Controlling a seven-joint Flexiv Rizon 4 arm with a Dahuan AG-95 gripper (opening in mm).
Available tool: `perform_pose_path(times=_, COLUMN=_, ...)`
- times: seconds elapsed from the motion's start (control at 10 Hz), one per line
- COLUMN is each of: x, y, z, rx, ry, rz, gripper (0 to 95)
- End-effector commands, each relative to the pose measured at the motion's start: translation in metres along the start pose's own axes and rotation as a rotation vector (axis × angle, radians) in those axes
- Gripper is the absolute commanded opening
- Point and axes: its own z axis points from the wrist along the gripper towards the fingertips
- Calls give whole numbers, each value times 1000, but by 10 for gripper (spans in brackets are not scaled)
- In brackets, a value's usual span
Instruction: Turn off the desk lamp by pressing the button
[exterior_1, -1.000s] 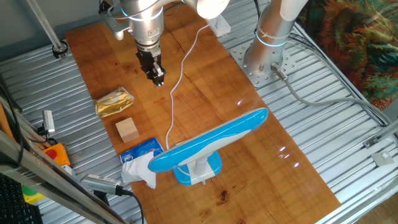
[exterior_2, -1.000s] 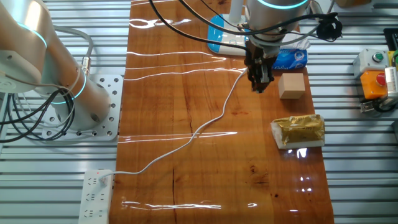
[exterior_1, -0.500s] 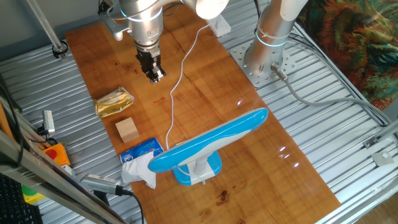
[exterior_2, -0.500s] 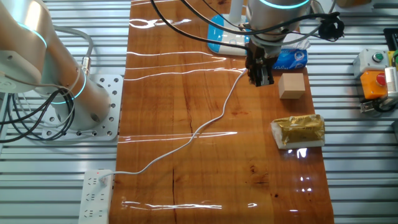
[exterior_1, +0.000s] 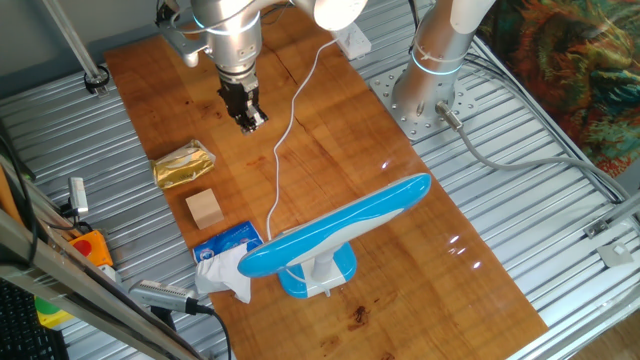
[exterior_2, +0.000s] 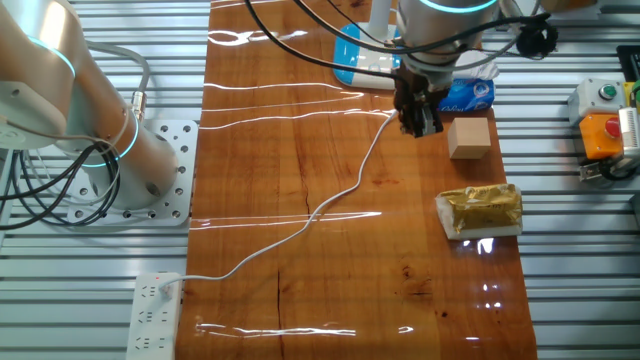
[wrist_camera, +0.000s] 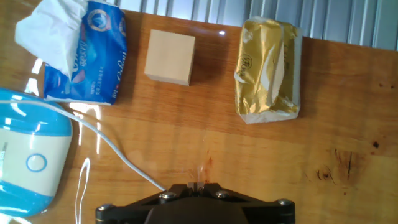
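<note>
The desk lamp (exterior_1: 345, 222) has a long bright-blue head, a white stem and a round blue base (exterior_1: 318, 275), and stands at the near end of the wooden table. Its base also shows in the other fixed view (exterior_2: 358, 58) and, with a ring-shaped button (wrist_camera: 36, 163), in the hand view (wrist_camera: 28, 158). Its thin white cord (exterior_1: 291, 110) runs across the table. My gripper (exterior_1: 250, 120) hangs over the table far from the lamp, beside the cord, and holds nothing. The hand view shows its fingertips touching each other, shut.
A gold packet (exterior_1: 184, 164), a wooden block (exterior_1: 204, 208) and a blue-and-white tissue packet (exterior_1: 226, 250) lie along the table's left side. A power strip (exterior_2: 155, 300) lies off the table. A second arm's base (exterior_1: 428, 90) stands to the right.
My gripper has closed; the lamp and the other things have not moved.
</note>
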Motion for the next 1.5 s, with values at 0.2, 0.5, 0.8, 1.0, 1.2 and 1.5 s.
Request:
perform_pose_path(times=0.2, x=-16, y=22, z=13, rx=-27, ry=-5, rz=-647, gripper=0)
perform_pose_path(times=0.5, x=-18, y=22, z=21, rx=-103, ry=-103, rz=-969, gripper=0)
perform_pose_path(times=0.8, x=-20, y=24, z=40, rx=-126, ry=-102, rz=-1084, gripper=0)
perform_pose_path(times=1.0, x=-22, y=26, z=55, rx=-122, ry=-94, rz=-1059, gripper=0)
perform_pose_path(times=1.2, x=-22, y=27, z=61, rx=-107, ry=-78, rz=-1060, gripper=0)
perform_pose_path(times=1.5, x=-22, y=27, z=61, rx=-104, ry=-76, rz=-1061, gripper=0)
